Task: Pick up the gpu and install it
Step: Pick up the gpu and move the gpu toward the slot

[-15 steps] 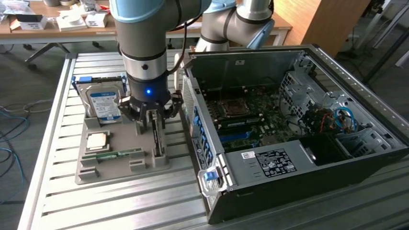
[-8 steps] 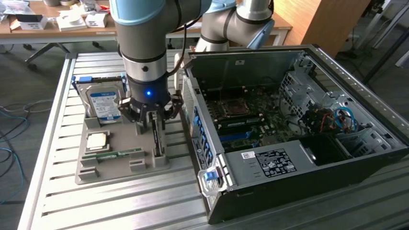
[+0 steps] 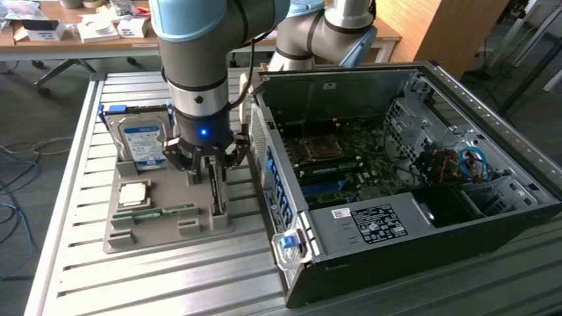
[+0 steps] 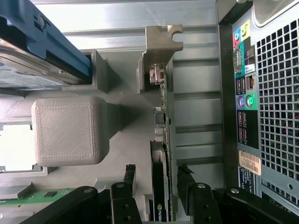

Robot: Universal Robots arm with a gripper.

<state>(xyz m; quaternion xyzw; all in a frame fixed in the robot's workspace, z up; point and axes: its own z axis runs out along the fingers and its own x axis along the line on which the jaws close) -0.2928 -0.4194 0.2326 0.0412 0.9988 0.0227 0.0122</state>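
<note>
Slatted metal table w/ grey holder tray beside open PC case. Gpu stands on edge in a tray slot, case side. Gripper right over it, jaws wide apart, straddling it, nothing gripped.

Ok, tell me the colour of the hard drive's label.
Label: blue and white, clearest in exterior view.

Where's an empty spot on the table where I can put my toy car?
Bare table slats lie on the camera side of the gray tray, and a strip beyond the hard drive. It's crowded between tray and computer case, where the open tool straddles the gpu.
</note>
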